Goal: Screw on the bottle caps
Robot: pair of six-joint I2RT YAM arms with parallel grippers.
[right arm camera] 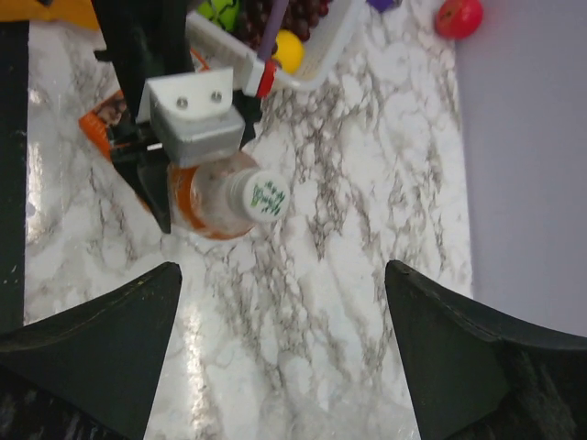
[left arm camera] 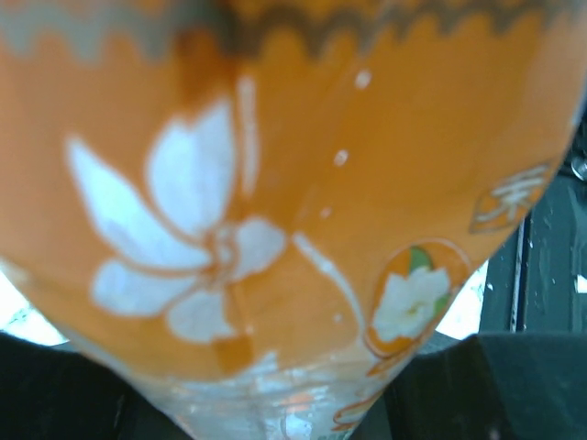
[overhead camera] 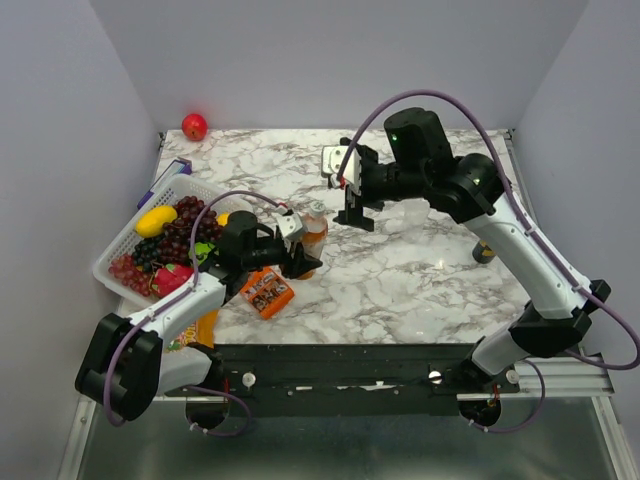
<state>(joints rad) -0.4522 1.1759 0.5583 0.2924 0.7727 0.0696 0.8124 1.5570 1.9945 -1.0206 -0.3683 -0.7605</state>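
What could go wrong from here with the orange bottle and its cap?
The right jaws hang open, not yet around the cap; closing off-centre could knock it askew or cross-thread it. The left jaws clamp the orange bottle by its body alone, so a hard twist might spin it in the grip.

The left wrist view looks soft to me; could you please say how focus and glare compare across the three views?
Left wrist: the orange bottle fills the frame, too close, its label blurred. Right wrist: the whitish cap is sharp, the right gripper's fingers dark and soft, glare on the marble table. Top external: evenly lit, sharp.
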